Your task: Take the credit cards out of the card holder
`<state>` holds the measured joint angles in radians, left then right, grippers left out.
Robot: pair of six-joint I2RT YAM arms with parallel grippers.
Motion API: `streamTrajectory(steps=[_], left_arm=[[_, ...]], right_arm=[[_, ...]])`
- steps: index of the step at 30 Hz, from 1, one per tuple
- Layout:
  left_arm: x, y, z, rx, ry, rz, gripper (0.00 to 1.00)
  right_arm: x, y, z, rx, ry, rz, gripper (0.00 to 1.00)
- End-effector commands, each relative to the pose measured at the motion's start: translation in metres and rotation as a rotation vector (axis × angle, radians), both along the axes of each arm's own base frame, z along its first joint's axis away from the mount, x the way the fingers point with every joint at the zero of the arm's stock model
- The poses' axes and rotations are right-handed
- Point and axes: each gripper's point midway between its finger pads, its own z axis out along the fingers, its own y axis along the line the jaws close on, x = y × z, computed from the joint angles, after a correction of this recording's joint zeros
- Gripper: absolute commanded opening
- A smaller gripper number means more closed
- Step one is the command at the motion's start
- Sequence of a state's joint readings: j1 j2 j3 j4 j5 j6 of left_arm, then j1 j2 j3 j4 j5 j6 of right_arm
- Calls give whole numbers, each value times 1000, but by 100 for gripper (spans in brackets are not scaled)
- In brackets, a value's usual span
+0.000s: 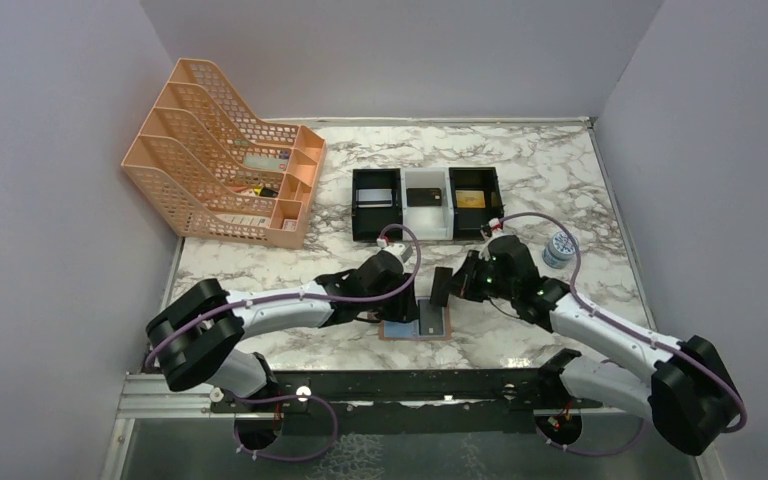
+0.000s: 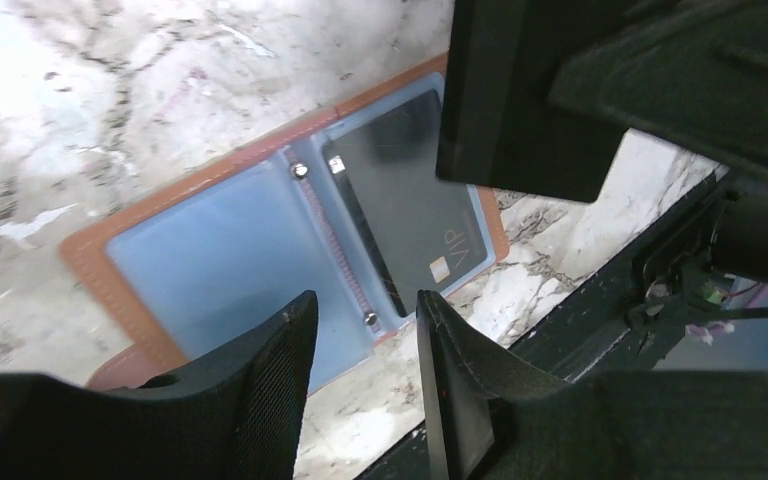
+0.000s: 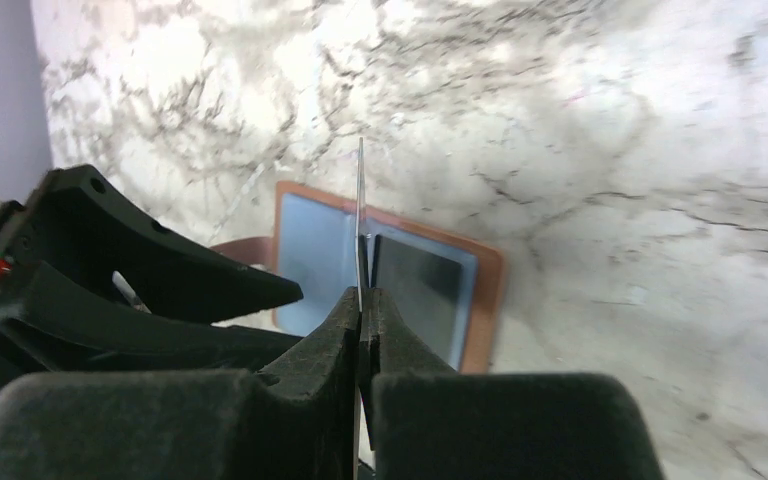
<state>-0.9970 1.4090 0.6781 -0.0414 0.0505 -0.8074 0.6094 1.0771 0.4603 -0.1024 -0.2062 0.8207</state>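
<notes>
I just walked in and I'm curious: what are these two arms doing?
The right gripper pinches a dark card upright above the open card holder, which lies flat on the marble table. Another dark card sits in one of the holder's pockets. The left gripper is open beside the holder.

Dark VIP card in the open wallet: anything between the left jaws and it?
Partly: the right gripper, shut on another thin dark card, hangs over the dark grey VIP card's far end. Its near end is exposed.
</notes>
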Motion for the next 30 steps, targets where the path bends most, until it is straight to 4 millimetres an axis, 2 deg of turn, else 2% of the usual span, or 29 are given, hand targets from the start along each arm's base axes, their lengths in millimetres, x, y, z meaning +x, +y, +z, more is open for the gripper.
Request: streamTrajectory(steps=[1, 8, 14, 17, 22, 30], left_arm=[[-9, -27, 1, -64, 25, -112, 44], [-5, -13, -30, 35, 57, -43, 37], [5, 17, -55, 181, 56, 96, 28], [8, 28, -61, 222, 55, 146, 26], [14, 44, -63, 281, 31, 201, 25], [24, 51, -50, 273, -17, 254, 25]], right_arm=[[16, -32, 10, -136, -96, -125, 1], [28, -64, 39, -228, -217, -237, 1], [36, -79, 55, -290, -289, -277, 1], [40, -78, 60, -311, -323, -252, 1], [47, -64, 70, -310, -352, -169, 1], [52, -51, 68, -303, -357, -98, 1]])
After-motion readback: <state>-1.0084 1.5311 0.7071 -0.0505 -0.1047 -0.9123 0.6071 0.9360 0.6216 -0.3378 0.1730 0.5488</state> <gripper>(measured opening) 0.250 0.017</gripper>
